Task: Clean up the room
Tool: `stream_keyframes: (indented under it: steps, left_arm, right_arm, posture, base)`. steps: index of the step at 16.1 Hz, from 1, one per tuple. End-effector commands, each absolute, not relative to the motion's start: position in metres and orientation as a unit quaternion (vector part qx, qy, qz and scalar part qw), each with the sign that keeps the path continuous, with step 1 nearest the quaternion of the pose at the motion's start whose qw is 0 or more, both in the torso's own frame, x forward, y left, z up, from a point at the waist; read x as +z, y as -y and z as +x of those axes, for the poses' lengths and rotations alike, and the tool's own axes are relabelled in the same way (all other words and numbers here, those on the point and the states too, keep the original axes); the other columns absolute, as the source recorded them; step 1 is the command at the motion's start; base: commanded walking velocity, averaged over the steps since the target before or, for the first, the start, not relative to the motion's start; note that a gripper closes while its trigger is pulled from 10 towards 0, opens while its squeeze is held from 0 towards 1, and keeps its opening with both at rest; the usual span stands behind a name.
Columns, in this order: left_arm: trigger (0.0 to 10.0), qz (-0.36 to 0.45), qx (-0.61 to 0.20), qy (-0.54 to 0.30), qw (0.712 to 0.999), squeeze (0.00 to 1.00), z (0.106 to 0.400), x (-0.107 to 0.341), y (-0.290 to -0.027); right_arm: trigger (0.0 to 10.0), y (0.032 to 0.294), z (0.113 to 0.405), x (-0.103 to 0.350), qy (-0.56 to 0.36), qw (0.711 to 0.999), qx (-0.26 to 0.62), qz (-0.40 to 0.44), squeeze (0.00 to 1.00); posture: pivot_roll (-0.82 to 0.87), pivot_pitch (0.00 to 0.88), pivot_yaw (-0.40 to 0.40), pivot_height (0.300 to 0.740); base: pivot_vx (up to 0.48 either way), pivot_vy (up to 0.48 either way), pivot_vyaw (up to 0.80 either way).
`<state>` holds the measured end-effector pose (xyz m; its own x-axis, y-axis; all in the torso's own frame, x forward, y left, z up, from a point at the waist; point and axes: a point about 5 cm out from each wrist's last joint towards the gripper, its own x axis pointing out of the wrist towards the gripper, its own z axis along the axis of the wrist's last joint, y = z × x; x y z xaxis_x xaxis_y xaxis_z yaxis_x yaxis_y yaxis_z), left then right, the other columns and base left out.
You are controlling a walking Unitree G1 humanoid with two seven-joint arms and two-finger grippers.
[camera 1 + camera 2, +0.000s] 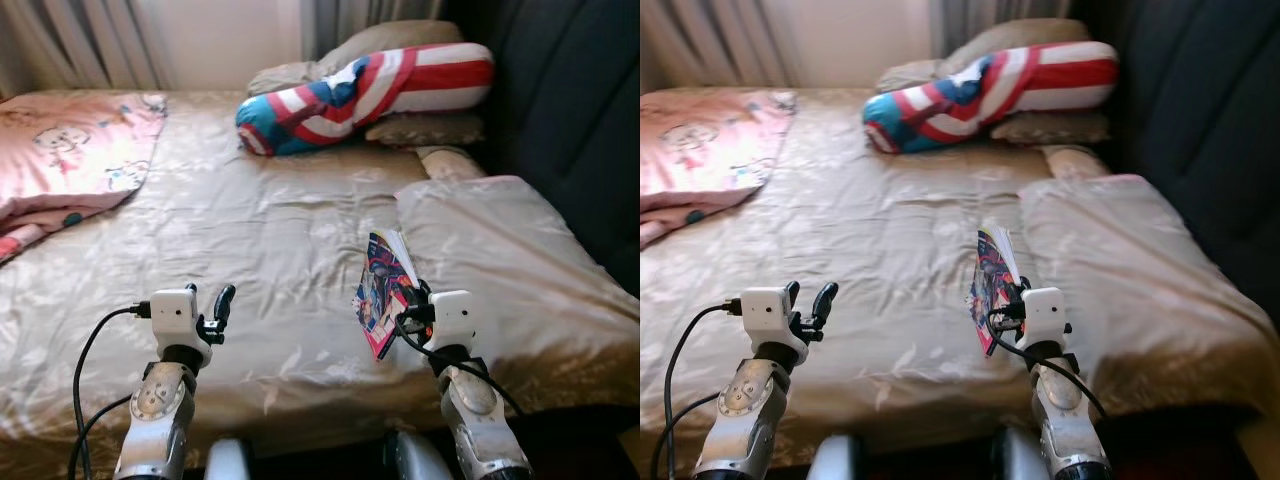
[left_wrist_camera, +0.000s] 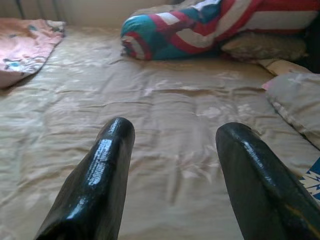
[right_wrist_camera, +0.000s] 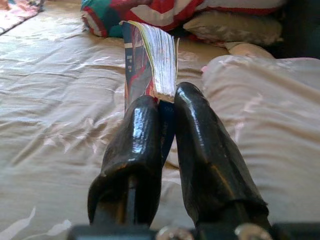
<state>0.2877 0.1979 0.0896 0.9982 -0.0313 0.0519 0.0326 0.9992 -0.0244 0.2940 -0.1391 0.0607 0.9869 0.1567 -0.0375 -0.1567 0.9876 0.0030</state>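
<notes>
My right claw [image 1: 408, 303] grips a colourful paperback comic book [image 1: 383, 290] over the bed's near edge.

My two black fingers [image 3: 145, 145] are clenched on the book's lower corner, holding it upright with its page edges fanned slightly, above the tan satin bedspread [image 1: 260, 230] just beside the raised fold of cover toward the bed's right side. My left claw [image 1: 213, 312] hovers released, fingers apart, over the near edge. A red, white and blue striped bolster pillow [image 1: 370, 90] lies at the far edge against grey pillows [image 1: 420, 130]. A pink patterned blanket [image 1: 70, 150] covers the far left corner.
</notes>
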Motion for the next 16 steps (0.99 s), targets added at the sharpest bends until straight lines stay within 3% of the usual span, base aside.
stream_keyframes:
  steps: [1, 5, 10, 16]
  left_arm:
    - [10.0, -0.014, -0.014, 0.023, 1.000, 0.00, 0.286, 0.088, -0.199]
    - [10.0, -0.015, -0.011, 0.028, 0.999, 0.00, 0.286, 0.090, -0.199]
    - [10.0, -0.018, -0.016, 0.025, 0.999, 0.00, 0.287, 0.089, -0.198]
    - [10.0, -0.013, -0.021, 0.027, 0.999, 0.00, 0.287, 0.090, -0.198]
  right_arm:
    - [10.0, 0.135, 0.302, 0.083, 0.035, 0.995, 0.093, 0.004, 0.00]
    - [10.0, 0.115, 0.301, 0.101, 0.071, 0.984, 0.154, 0.058, 0.00]
    - [10.0, 0.112, 0.301, 0.103, 0.057, 0.973, 0.197, 0.106, 0.00]
    - [10.0, 0.116, 0.303, 0.096, 0.030, 0.975, 0.196, 0.105, 0.00]
  posture:
    - [0.05, 0.061, -0.052, 0.613]
    - [0.05, 0.058, -0.052, 0.613]
    - [0.05, 0.050, -0.050, 0.613]
    - [0.05, 0.048, -0.049, 0.613]
  base:
    - [0.000, 0.000, 0.00]
    - [0.000, 0.000, 0.00]
    - [0.000, 0.000, 0.00]
    - [0.296, 0.000, 0.00]
